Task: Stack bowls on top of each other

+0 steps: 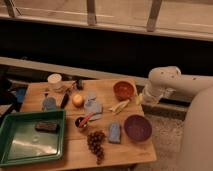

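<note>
Two bowls sit apart at the desk's [125, 152] right end, orange-brown bowl [123, 90] far, purple bowl [137, 127] near; the claw [145, 96] hangs just right of the orange-brown bowl, jaws apart, empty; its glossy rim could slip from a shallow pinch.

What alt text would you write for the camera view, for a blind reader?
An orange-brown bowl and a purple bowl sit apart, unstacked, on a cluttered wooden table. The robot's gripper hangs at the table's right edge, beside the orange-brown bowl, jaws open.
</note>
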You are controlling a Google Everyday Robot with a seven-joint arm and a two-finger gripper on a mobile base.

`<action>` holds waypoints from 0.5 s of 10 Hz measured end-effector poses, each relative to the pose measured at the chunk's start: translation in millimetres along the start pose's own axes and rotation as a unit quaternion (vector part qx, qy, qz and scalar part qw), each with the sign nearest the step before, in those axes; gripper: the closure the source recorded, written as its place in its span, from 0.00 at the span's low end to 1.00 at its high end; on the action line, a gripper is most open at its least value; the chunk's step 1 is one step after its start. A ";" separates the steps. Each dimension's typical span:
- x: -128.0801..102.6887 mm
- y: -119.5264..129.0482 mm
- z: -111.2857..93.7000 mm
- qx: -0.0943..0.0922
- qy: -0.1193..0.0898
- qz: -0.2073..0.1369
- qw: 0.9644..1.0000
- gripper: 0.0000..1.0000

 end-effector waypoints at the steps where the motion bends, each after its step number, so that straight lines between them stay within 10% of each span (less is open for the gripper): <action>1: -6.6 -0.9 -6.6 0.002 -0.013 0.003 1.000 0.39; 5: -52.1 5.0 -27.9 0.009 -0.050 0.004 0.999 0.39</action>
